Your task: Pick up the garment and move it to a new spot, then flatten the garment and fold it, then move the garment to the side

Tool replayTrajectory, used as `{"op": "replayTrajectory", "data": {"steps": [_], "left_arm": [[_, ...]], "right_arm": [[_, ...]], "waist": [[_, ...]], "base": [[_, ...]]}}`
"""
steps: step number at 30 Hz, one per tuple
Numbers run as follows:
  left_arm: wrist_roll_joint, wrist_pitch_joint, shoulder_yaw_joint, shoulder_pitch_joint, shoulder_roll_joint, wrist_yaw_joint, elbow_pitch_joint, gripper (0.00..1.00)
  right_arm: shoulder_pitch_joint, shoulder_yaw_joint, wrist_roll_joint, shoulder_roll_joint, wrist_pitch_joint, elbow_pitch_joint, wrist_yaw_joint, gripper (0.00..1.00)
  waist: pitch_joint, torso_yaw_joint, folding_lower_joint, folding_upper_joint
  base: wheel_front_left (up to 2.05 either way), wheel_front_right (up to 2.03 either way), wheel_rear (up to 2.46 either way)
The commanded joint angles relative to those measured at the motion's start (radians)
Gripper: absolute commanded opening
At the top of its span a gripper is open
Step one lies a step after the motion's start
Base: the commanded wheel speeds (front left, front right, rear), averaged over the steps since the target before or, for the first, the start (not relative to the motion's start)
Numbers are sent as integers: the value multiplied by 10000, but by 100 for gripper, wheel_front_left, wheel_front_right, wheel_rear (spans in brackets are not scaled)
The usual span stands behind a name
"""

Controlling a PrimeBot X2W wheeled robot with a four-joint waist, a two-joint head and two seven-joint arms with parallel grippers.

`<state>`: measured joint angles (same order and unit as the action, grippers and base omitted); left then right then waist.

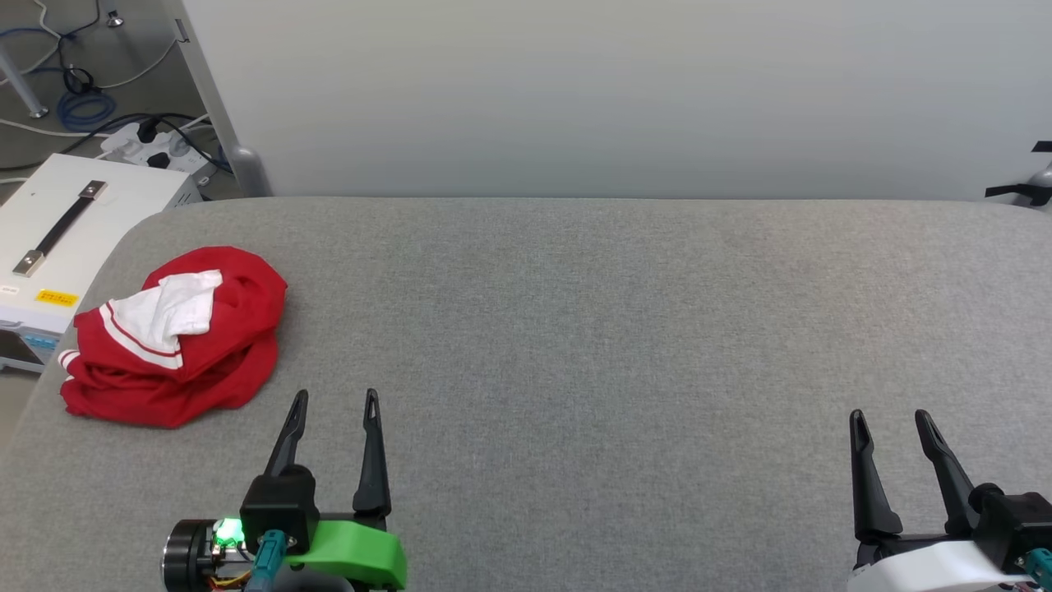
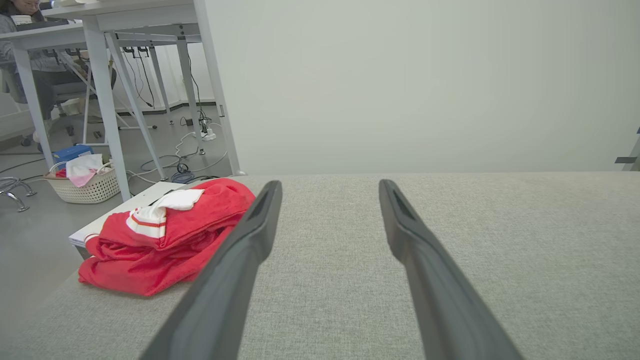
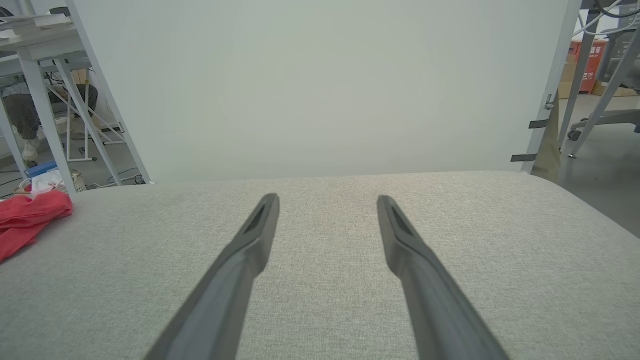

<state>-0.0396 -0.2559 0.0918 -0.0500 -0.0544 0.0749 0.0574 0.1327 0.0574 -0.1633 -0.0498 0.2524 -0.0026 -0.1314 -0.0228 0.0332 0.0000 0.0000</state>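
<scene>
The garment (image 1: 177,337) is a red T-shirt with a white sleeve and striped trim, lying crumpled in a heap at the left end of the grey padded table (image 1: 592,329). My left gripper (image 1: 335,399) hovers open near the front edge, just right of the heap and apart from it. In the left wrist view the garment (image 2: 170,235) lies left of the open left gripper (image 2: 330,186). My right gripper (image 1: 888,417) stands open at the front right, nothing between its fingers. The right wrist view has the right gripper (image 3: 327,200) open and the garment's red edge (image 3: 27,217) far left.
A pale partition wall (image 1: 616,90) rises behind the table. A white case with a black handle (image 1: 57,238) stands beside the table's left end, with cables and a power strip (image 1: 156,144) on the floor behind. A laundry basket (image 2: 87,182) and desks stand further left, where a person sits.
</scene>
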Motion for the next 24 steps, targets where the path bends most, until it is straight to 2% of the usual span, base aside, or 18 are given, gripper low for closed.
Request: {"op": "replayTrajectory", "data": {"steps": [1,15,24], "left_arm": [[-64,-59,-1,-46,41,67,33,100],[-124,-59,-83,29,41,119,77,100],[-232,-59,-231,190,41,152,60,100]], "right_arm": [[74,-18,-47,-4,93,36,7,100],[15,-50,-89,-4,93,59,7,100],[-55,-133,-9,-4,93,-19,7,100]], "waist": [[13,13,0,0],[114,292,0,0],[282,1102,0,0]], "base": [[0,0,0],[0,0,0],[0,0,0]]}}
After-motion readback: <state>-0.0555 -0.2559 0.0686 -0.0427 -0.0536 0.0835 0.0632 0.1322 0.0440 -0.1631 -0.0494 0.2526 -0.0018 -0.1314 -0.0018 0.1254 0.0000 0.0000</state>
